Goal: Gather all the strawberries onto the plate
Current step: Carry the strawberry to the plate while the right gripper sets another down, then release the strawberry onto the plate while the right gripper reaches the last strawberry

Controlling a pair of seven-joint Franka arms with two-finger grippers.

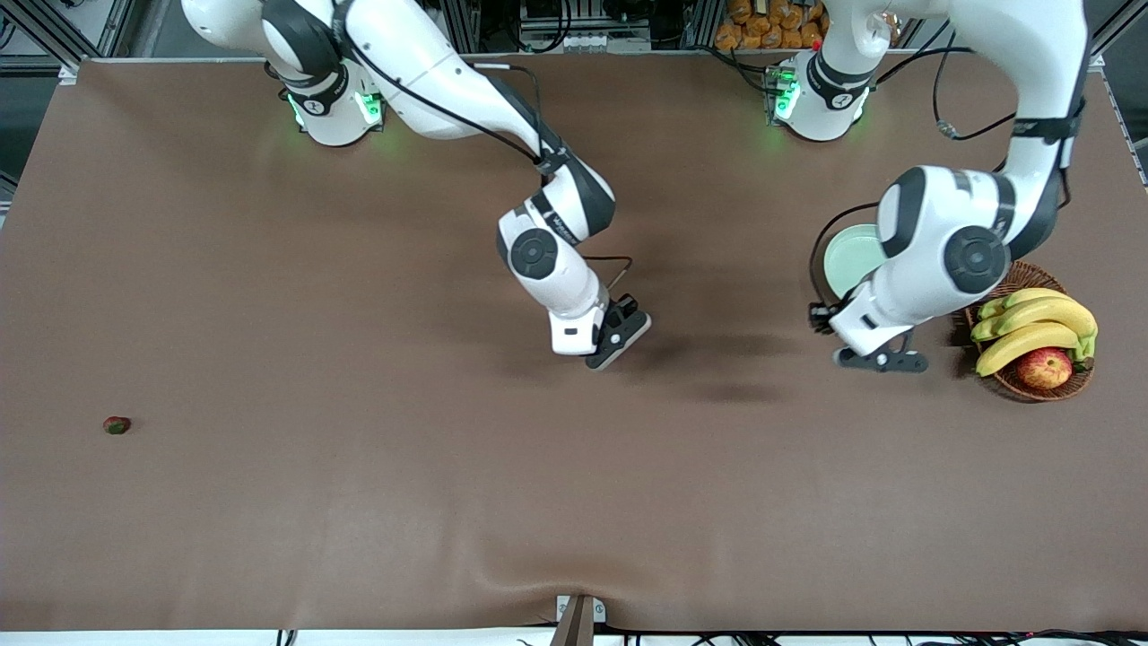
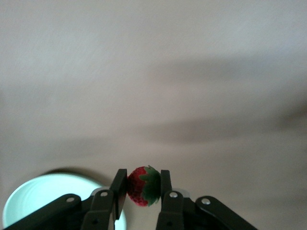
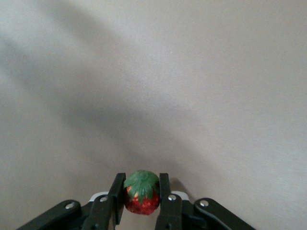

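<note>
- A lone strawberry (image 1: pixel 117 425) lies near the table edge at the right arm's end, well apart from both grippers.
- The right gripper (image 3: pixel 139 201), over mid-table, is clamped on a second strawberry (image 3: pixel 141 198).
- The left gripper (image 2: pixel 143 191) pinches a third strawberry (image 2: pixel 144 186) just beside the plate (image 1: pixel 850 256), so it looks the nearer to unload.
- No writing on the task's things is legible.

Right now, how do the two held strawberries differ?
The left end effector's strawberry shows its red side, cap turned sideways, and hangs beside the plate. The right end effector's strawberry shows its green cap facing the camera, over bare table. Both are pinched between the fingers, off the table.
</note>
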